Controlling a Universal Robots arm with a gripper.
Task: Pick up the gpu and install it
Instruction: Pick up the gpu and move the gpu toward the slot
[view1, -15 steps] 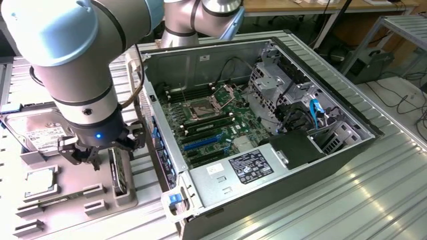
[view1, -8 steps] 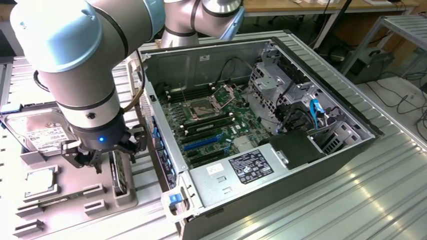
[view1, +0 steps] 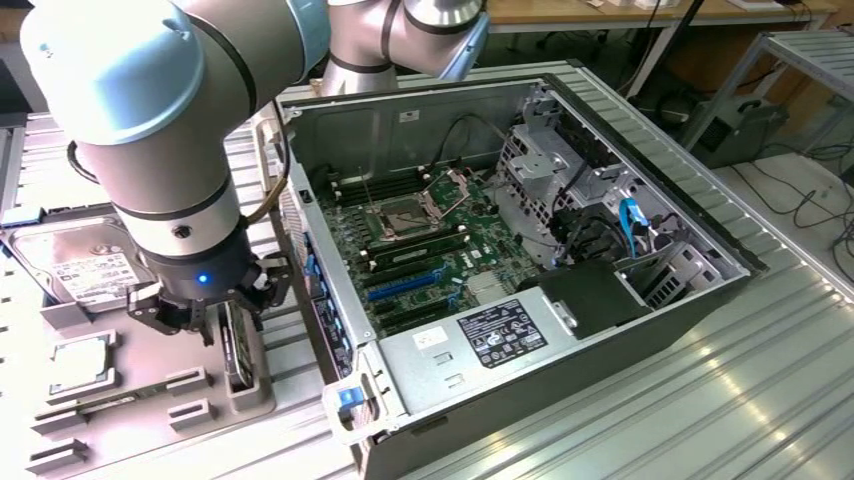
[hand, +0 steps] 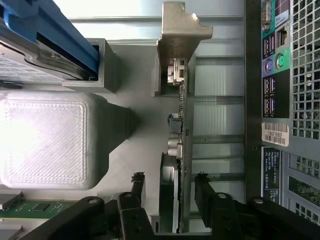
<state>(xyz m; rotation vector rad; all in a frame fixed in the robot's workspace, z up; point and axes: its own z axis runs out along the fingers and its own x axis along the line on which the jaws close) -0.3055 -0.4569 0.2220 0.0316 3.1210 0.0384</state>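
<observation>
The gpu (view1: 238, 352) stands on edge in a slot of the grey parts tray (view1: 260, 400), at the exterior view's left beside the open computer case. My gripper (view1: 203, 318) is lowered right over it. In the wrist view the gpu (hand: 176, 150) shows edge-on, with its silver bracket (hand: 183, 35) at the far end. The gripper (hand: 169, 181) straddles the card. One black finger (hand: 138, 184) stands off from the card with a gap, and the other finger (hand: 201, 186) is close to its board side. The jaws are open and do not clamp the card.
The open computer case (view1: 694, 240) lies on its side with the motherboard (view1: 441, 255) and blue expansion slots (view1: 400, 285) exposed. The tray also holds a hard drive (view1: 83, 268), a processor (view1: 80, 365) and a memory stick (view1: 96, 405). The case's rear port panel (hand: 280, 75) runs close beside the card.
</observation>
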